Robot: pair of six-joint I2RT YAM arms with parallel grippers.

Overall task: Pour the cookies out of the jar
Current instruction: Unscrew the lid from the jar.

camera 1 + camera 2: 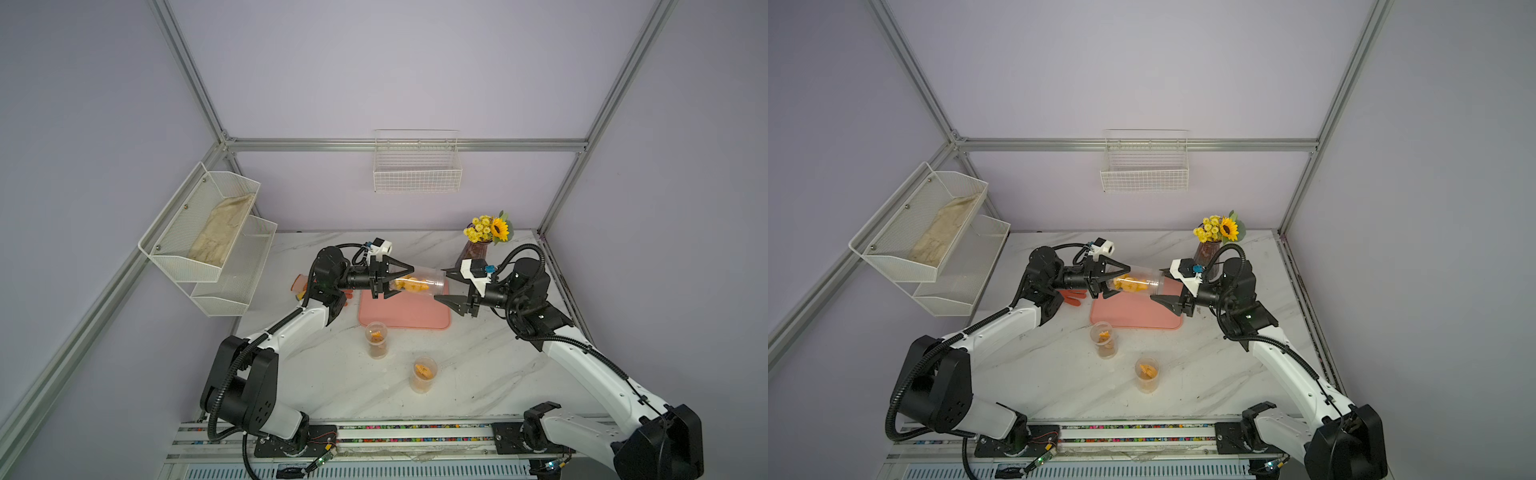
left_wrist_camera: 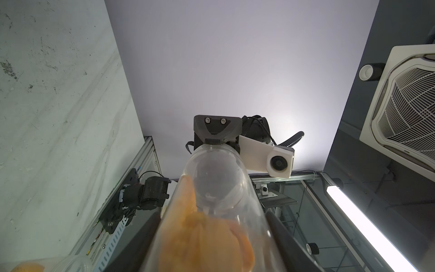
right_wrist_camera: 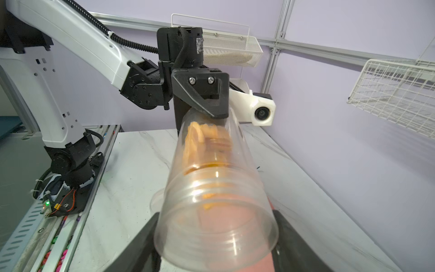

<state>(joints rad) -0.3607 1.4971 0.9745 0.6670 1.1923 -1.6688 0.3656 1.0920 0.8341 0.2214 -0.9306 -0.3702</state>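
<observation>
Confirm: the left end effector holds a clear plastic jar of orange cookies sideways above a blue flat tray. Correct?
No: both top views show a pink flat tray, not blue. The left end effector does hold the clear plastic jar of orange cookies sideways above it.

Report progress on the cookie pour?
Done: jar is lifted and lying level over the tray. In hand: left end effector grips its base end, and right end effector clasps the mouth end. Left: the cookies are all inside the jar and none are on the tray, so the pour hasn't begun.
</observation>
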